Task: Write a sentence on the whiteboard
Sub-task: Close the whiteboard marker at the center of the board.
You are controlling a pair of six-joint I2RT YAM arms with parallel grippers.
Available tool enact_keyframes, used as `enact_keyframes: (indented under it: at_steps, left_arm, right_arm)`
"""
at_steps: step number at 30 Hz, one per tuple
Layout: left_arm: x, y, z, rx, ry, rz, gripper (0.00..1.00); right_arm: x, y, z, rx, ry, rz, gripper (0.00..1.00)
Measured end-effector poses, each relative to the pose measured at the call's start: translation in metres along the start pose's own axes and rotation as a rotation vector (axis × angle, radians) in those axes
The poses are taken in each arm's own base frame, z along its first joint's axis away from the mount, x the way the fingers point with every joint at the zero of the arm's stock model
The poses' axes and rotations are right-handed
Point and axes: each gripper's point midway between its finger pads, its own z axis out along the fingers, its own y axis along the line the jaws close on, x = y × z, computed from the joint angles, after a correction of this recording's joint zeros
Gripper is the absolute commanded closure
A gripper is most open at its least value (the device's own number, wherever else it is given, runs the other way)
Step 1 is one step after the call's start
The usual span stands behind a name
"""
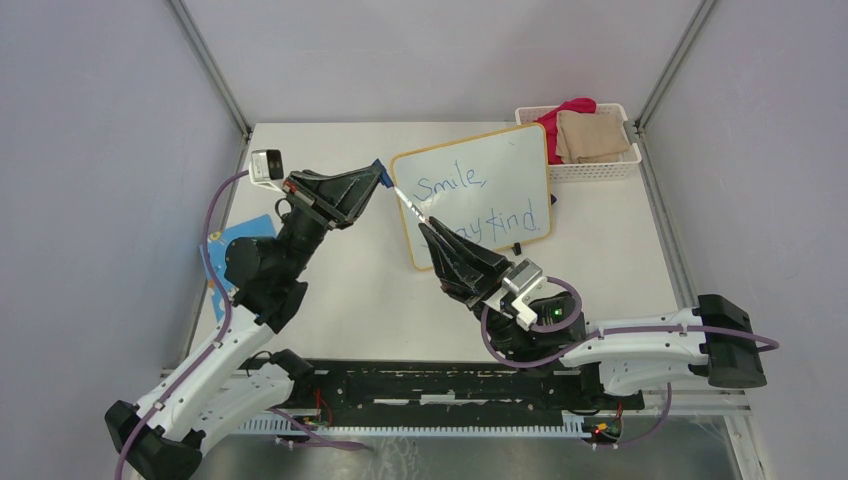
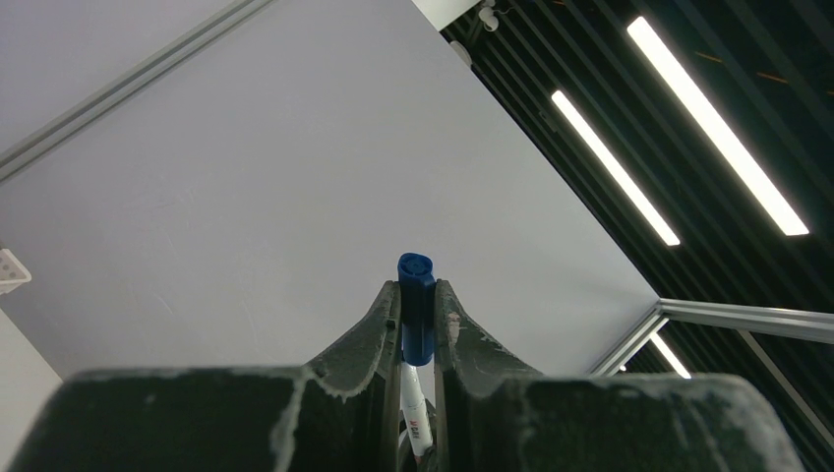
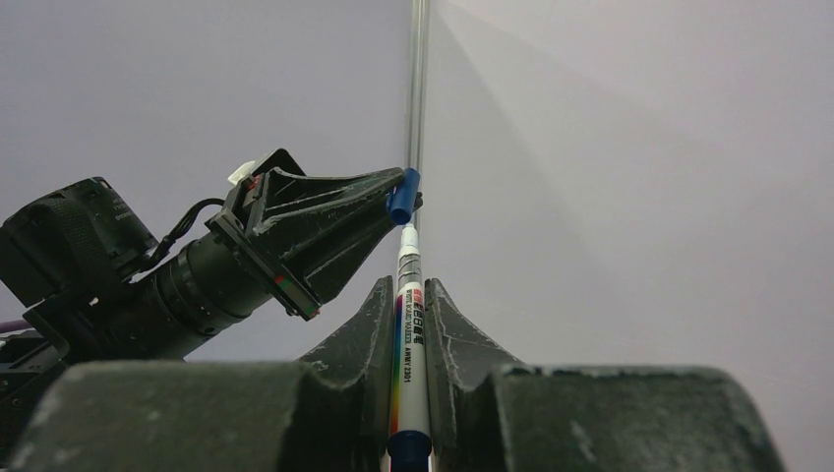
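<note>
The whiteboard [image 1: 505, 165], yellow-framed, lies tilted at the table's back middle. The sentence [image 1: 480, 205] on it reads "Smile," above "Stay kind" in blue; my right arm hides part of the lower line. Over the board's left edge, my right gripper [image 1: 424, 225] [image 3: 409, 285] is shut on a white marker [image 1: 408, 203] [image 3: 407, 339]. Facing it, my left gripper [image 1: 381, 177] [image 2: 417, 287] is shut on the marker's blue cap [image 2: 416, 310] [image 3: 402, 196]. The marker's tip end is just out of the cap, and the white tip itself is visible.
A white basket [image 1: 585, 170] holding red and beige cloths stands at the back right, just beyond the board. A blue patterned card [image 1: 238, 232] lies at the table's left edge under my left arm. Grey enclosure walls stand on three sides.
</note>
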Motion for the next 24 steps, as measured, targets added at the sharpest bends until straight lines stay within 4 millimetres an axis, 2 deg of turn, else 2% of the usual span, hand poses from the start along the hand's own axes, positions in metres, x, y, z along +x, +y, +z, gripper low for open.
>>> enact_keyframes:
  at_steps: [11,19,24]
  left_arm:
    - [0.0010,0.0030,-0.0018,-0.007,0.000,-0.002,0.98]
    - [-0.0068,-0.0013,-0.0050,-0.014,-0.041,0.000,0.98]
    - [-0.0065,0.0028,-0.0039,-0.026,-0.042,-0.002,0.98]
  right_arm:
    - [0.0004,-0.0001,-0.0001,0.001,0.002,0.000,1.00]
    - [-0.0013,-0.0007,0.0001,0.002,-0.002,0.009,1.00]
    - [-0.0025,-0.0004,0.0001,-0.001,-0.004,0.018,1.00]
